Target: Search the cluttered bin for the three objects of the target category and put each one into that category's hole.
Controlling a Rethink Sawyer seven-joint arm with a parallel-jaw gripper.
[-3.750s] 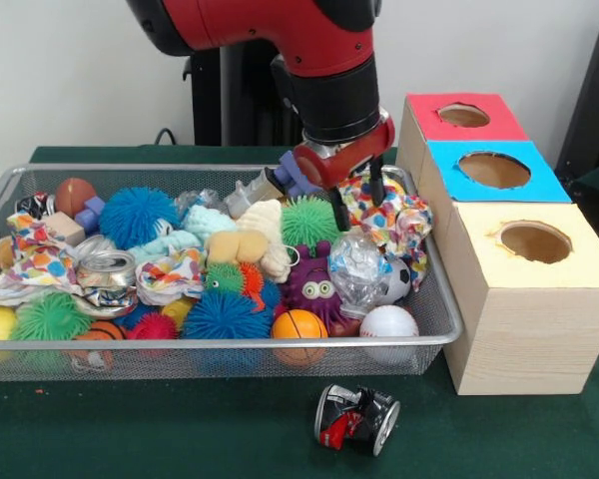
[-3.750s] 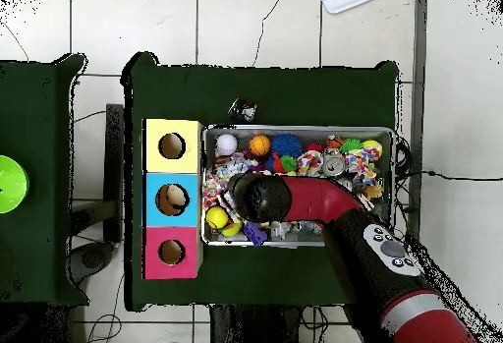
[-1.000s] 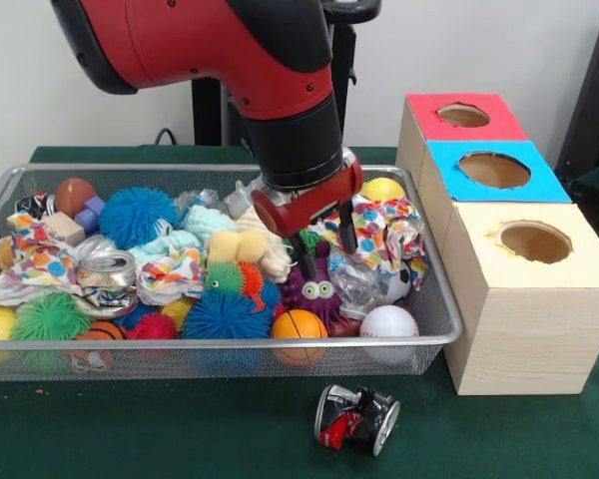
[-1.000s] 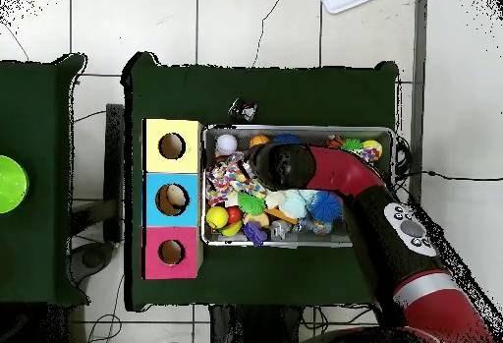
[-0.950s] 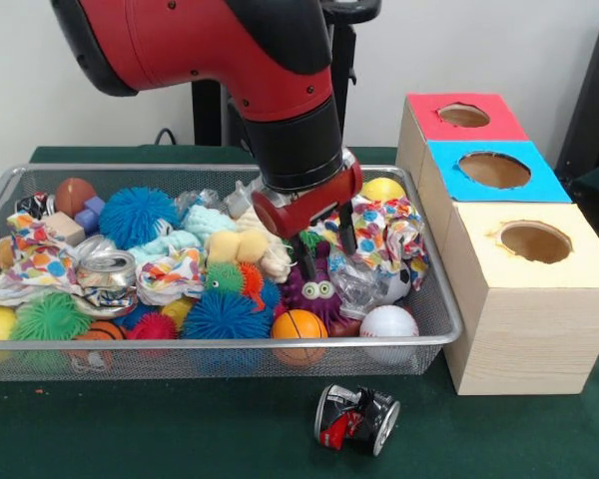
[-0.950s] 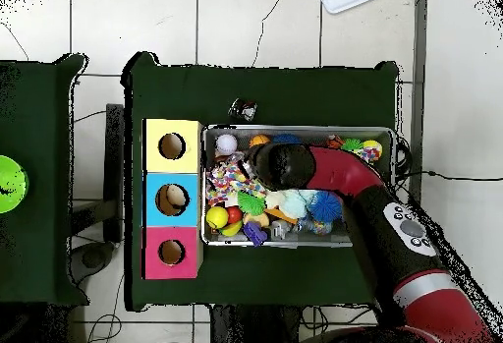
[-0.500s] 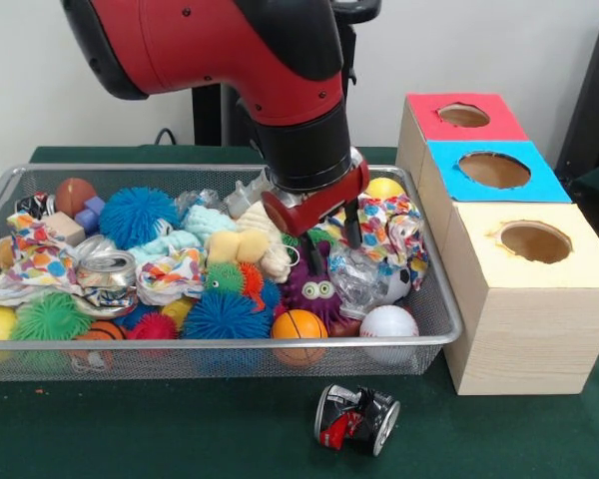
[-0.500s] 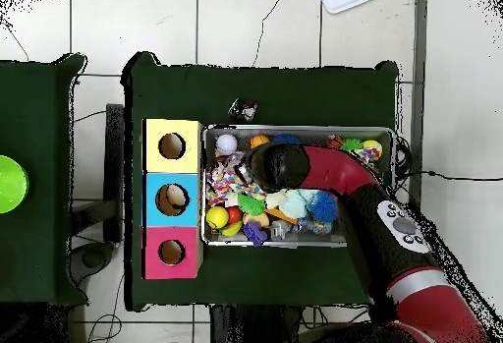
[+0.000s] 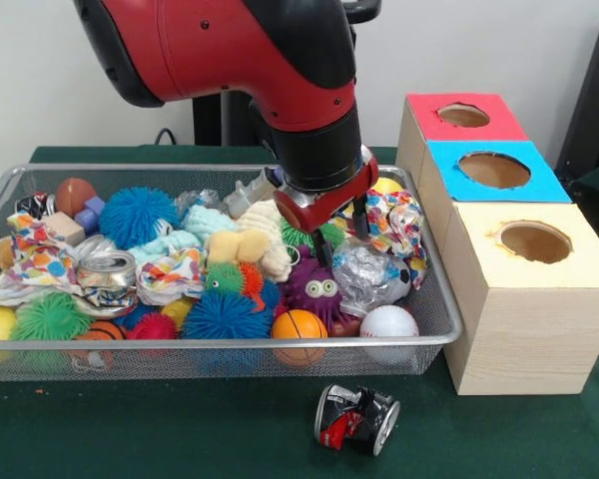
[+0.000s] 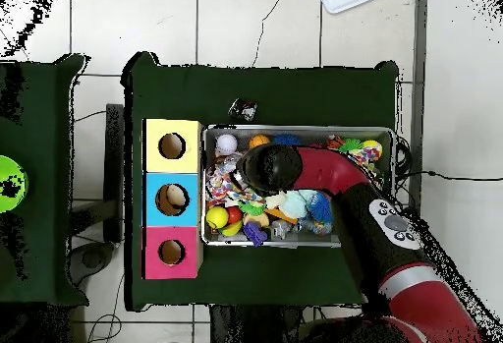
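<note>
Overhead, arm hides claw (image 9: 341, 232); front shows it spread, empty, above crumpled clear plastic (image 9: 363, 272).

A crushed can (image 9: 356, 417) lay on the green tabletop (image 9: 180, 429), just outside the bin. A green round object (image 10: 8, 184), possibly a bowl, sat well apart.

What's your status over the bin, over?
Gripper open, empty, fingers over crumpled clear plastic. Bin packed; nothing in hand. One crushed can lying outside.
</note>
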